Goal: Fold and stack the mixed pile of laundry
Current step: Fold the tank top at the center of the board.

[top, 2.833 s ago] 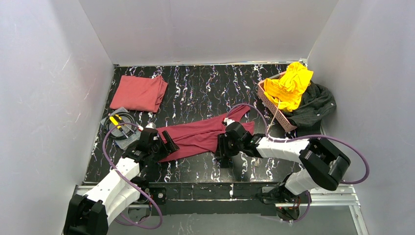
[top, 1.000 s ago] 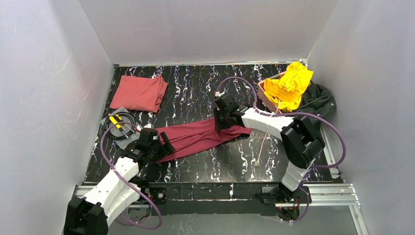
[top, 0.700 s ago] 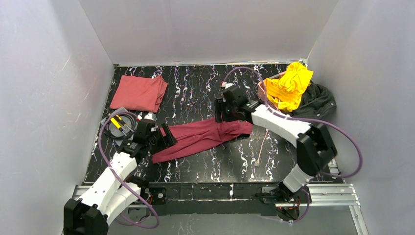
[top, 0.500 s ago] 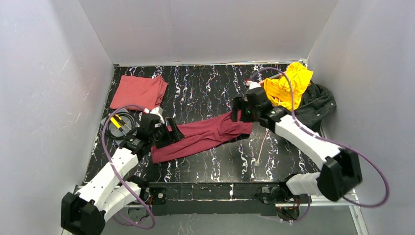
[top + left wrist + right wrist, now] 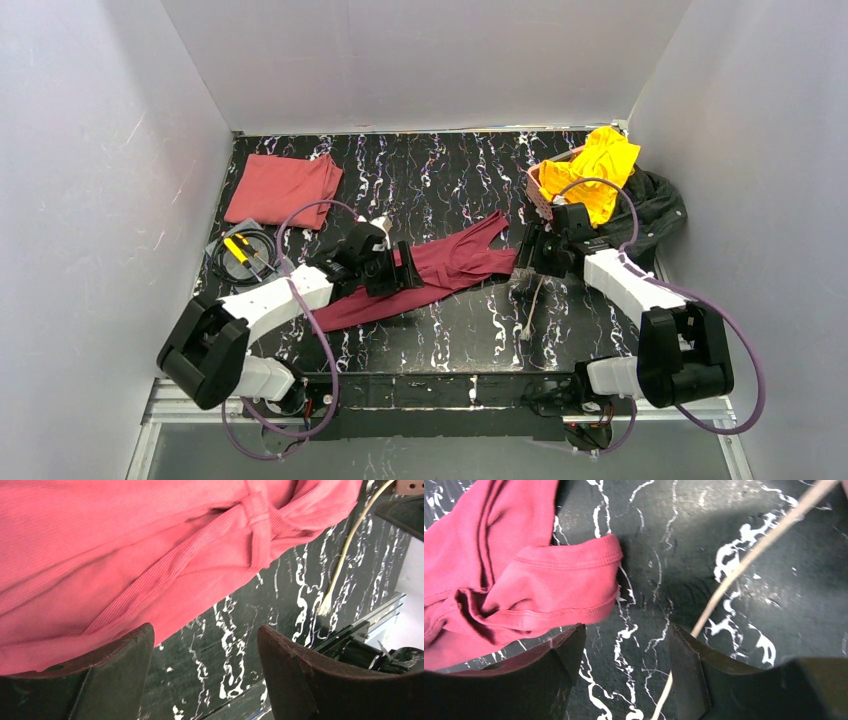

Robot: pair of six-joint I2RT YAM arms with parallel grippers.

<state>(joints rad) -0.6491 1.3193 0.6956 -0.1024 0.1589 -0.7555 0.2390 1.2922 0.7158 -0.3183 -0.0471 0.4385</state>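
Salmon-red shirt (image 5: pixel 285 190) folded far-left, prob stack base. Left gripper (image 5: pixel 402 272) jaws apart, empty, over mid maroon garment (image 5: pixel 455 262), stretched out at ctr for folding. Right gripper (image 5: pixel 523 263) also agape, empty, just off its right hem. Yellow garment (image 5: pixel 598 165) + charcoal garment (image 5: pixel 655 212) heaped far-right, unfolded. Only wrist cams show nothing's pinched; right one shows cream cord (image 5: pixel 744 565) just beside hem.

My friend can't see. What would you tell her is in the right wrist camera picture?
The robot's right hand hangs open over a black table with white streaks, holding nothing. The hemmed edge of a dark red shirt lies crumpled on the left, and a thin cream cord runs slantwise on the right.
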